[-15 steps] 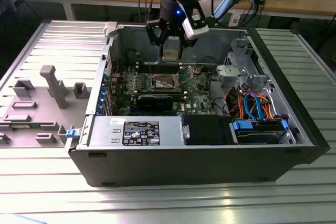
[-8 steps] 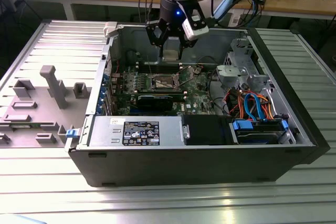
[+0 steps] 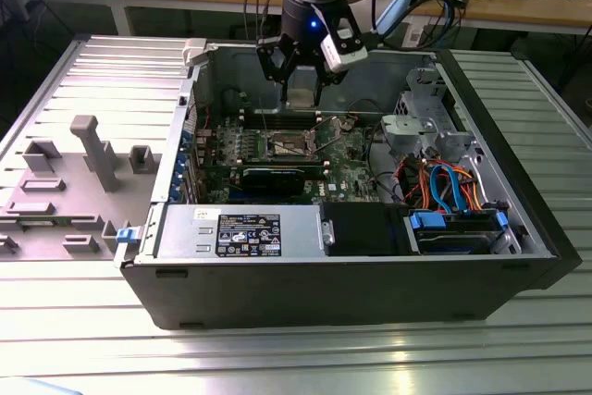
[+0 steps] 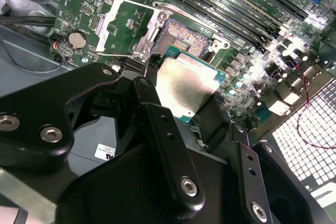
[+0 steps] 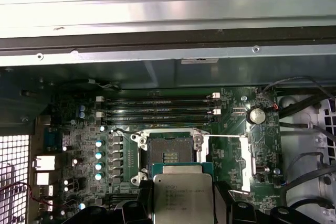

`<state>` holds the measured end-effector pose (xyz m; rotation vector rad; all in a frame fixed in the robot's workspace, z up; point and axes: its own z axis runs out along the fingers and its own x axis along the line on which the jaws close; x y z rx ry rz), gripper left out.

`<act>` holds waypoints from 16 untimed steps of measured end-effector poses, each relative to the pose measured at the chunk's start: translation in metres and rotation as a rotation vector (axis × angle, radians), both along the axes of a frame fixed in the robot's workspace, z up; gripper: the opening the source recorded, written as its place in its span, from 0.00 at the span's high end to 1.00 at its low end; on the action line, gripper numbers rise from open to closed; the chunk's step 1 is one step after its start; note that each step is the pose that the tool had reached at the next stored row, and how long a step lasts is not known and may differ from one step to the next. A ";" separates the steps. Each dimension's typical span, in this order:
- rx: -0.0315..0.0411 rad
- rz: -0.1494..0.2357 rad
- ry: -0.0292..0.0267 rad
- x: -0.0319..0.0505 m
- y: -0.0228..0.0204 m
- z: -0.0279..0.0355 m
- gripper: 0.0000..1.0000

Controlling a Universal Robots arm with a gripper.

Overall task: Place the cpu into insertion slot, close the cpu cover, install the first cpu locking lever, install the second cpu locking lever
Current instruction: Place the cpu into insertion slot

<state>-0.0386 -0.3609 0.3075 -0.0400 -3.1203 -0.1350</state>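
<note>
My gripper point(image 3: 302, 90) hangs inside the open computer case, shut on the cpu point(image 4: 186, 85), a flat square chip with a silver-grey top held by its edges between the black fingers point(image 4: 157, 124). In the first wrist view the cpu point(image 5: 182, 195) hovers just short of the insertion slot point(image 5: 170, 153), a dark square recess with a silvery rim on the green board. The insertion slot point(image 4: 181, 38) lies bare. Beside it the cpu cover point(image 4: 105, 27) is swung open, and a thin wire lever point(image 5: 223, 137) stands out along it. In the exterior view the insertion slot point(image 3: 289, 145) sits below the gripper.
Long black memory slots point(image 5: 157, 109) run beside the socket. A black graphics card point(image 3: 277, 176), a power supply point(image 3: 242, 231), a drive cage point(image 3: 421, 122) and coloured cables point(image 3: 444, 187) sit inside the case. A grey fixture point(image 3: 88, 150) stands on the ribbed table at the exterior view's left.
</note>
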 end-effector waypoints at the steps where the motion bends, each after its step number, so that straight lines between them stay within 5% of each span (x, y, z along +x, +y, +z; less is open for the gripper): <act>1: 0.0000 0.000 0.0000 0.0000 0.0000 -0.0002 0.45; 16: 0.0000 0.000 0.0000 0.0000 0.0000 -0.0034 0.45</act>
